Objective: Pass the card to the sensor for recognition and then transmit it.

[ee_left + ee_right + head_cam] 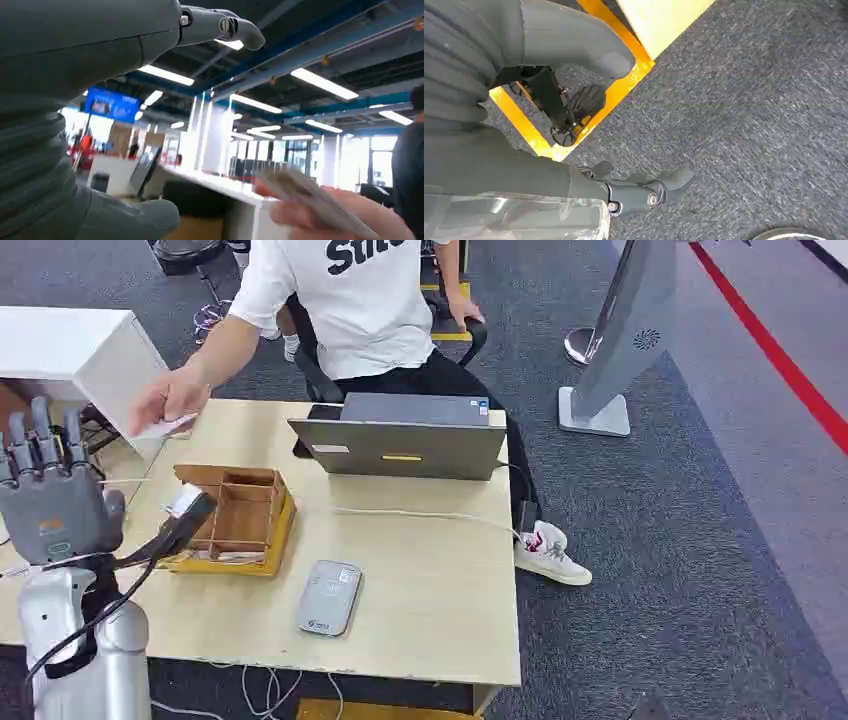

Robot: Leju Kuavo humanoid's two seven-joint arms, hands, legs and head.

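The left hand (52, 502) stands raised at the desk's (430, 580) left edge, fingers straight and apart, holding nothing. Just beyond it, a person's hand (168, 400) holds the card (170, 426). To its right lie a wooden tray (238, 520) and the grey sensor (330, 597). The right hand (574, 110) hangs over carpet, loosely spread and empty.

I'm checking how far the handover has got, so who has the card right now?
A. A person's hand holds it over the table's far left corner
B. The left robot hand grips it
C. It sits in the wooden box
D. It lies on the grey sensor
A: the person's hand holds the card, while the left robot hand is raised, fingers apart and holding nothing.
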